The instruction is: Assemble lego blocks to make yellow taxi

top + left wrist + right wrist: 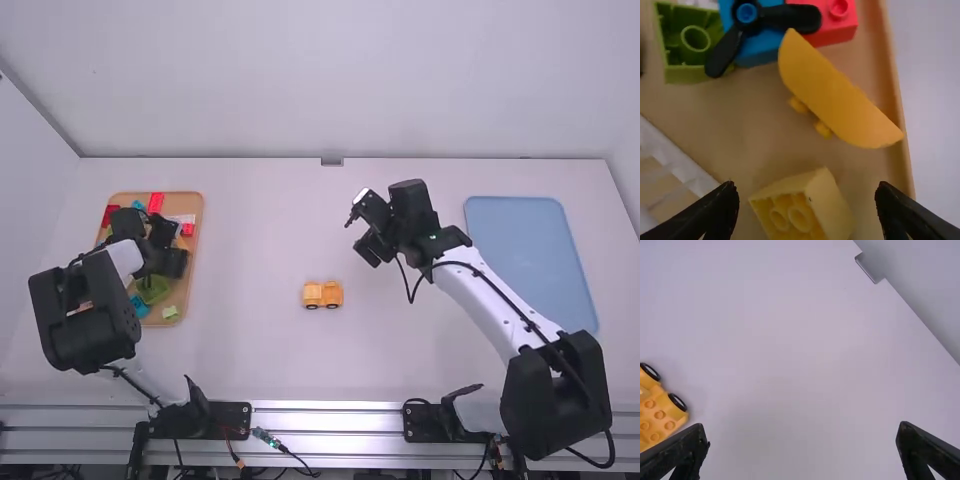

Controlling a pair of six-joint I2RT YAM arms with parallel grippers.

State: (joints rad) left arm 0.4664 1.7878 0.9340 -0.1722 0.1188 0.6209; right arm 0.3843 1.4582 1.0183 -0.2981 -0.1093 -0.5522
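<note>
Over the wooden tray at the far left is my left gripper (168,232). In the left wrist view my left gripper (804,207) is open, with a yellow block (827,205) lying on its side between its fingertips. A curved yellow-orange piece (835,95) lies beside that block in the tray. The yellow car base (323,294) with black wheels stands on the middle of the table. Up and to the right of it, above the table, is my right gripper (362,230). The right wrist view has my right gripper (802,442) open and empty, with the car base (660,415) at the left edge.
The wooden tray (198,215) also holds a red block (155,202), a green piece (152,289), a blue block (139,306) and several others. A blue tray (520,250) lies on the right of the table. The table's wall side has a small grey bracket (332,161).
</note>
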